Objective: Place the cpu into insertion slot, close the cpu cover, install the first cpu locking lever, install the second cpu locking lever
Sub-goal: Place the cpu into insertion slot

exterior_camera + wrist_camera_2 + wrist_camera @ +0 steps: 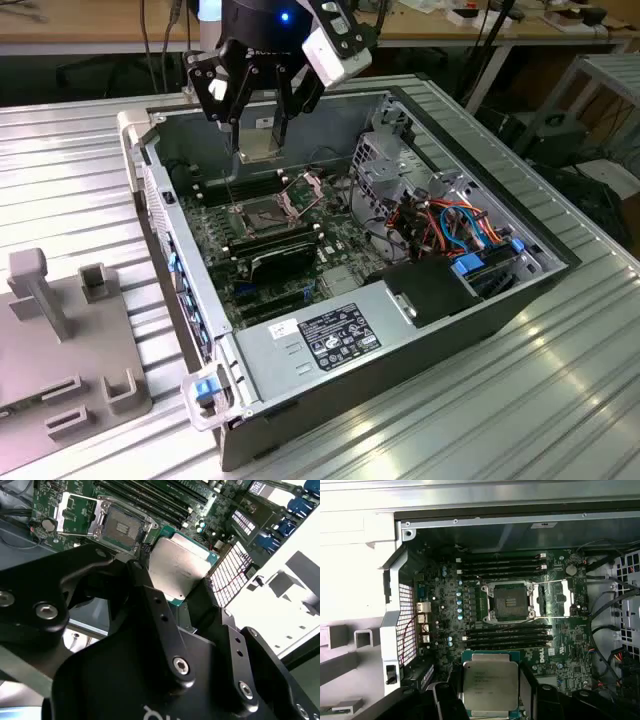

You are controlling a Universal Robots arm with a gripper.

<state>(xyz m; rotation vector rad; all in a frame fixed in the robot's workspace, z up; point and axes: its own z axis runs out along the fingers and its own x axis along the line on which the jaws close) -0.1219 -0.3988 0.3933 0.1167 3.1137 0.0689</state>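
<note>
The claw [260, 135] pinches the chip [490, 685] by opposite edges, flat and level, likely to match the socket. In the exterior view the bare socket [262, 213] lies at six o'clock of it — cover [300, 190] flipped clear.

Via ext. and wrist cams, my arm's matte-black, bar-linked gripper [257, 128]: silver hex screws [180, 665] at each pivot, small holes along the finger bars [161, 616], white lettering [150, 713] near the base. A white boxy camera module [337, 52] sits beside the wrist, w/ a blue LED [285, 16] glowing above.
</note>
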